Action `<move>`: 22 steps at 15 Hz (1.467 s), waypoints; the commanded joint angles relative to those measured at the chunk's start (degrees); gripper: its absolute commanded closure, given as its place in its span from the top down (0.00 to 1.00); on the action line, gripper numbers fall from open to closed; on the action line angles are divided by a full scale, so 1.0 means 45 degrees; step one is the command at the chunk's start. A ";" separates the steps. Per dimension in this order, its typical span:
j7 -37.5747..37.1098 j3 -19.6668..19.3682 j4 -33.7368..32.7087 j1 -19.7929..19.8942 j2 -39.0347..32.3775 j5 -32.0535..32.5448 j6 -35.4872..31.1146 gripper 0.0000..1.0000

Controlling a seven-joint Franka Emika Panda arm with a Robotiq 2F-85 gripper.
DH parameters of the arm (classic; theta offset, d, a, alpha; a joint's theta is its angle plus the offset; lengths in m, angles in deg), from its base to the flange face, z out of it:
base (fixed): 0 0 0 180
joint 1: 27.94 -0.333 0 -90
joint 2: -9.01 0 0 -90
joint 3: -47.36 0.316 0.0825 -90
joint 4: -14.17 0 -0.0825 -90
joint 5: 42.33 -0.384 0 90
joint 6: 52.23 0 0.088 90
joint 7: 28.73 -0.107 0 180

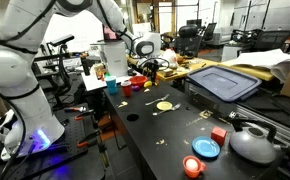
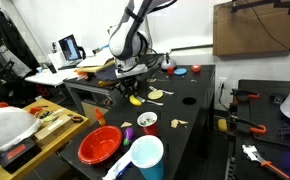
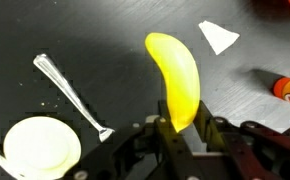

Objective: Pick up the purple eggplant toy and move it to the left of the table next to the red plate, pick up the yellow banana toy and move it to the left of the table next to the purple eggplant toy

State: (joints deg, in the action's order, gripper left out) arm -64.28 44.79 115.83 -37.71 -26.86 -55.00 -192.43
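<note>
Wrist view: my gripper (image 3: 182, 130) pinches one end of the yellow banana toy (image 3: 175, 72) over the black table (image 3: 105, 35), beside a metal utensil (image 3: 70, 92) and a pale disc (image 3: 40, 148). In an exterior view, the red plate (image 2: 100, 146) lies well apart from it.

Quantities on the tabletop: red plate (image 2: 100, 143), 1; blue plate (image 1: 206, 148), 1; yellow banana toy (image 3: 177, 80), 1; pale round disc (image 3: 40, 148), 1; red cube (image 1: 218, 134), 1; metal utensils, 2
</note>
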 commanded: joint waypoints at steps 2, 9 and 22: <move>-0.0908 0.0340 0.0474 -0.0061 0.0298 -0.0573 -0.0604 0.07; -0.1490 0.0820 0.0613 0.0100 0.0278 -0.1851 -0.0077 0.07; -0.1351 0.1750 0.1841 -0.0426 0.0468 -0.2543 -0.0471 0.07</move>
State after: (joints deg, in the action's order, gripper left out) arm -68.88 51.96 121.51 -39.18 -26.87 -65.22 -193.51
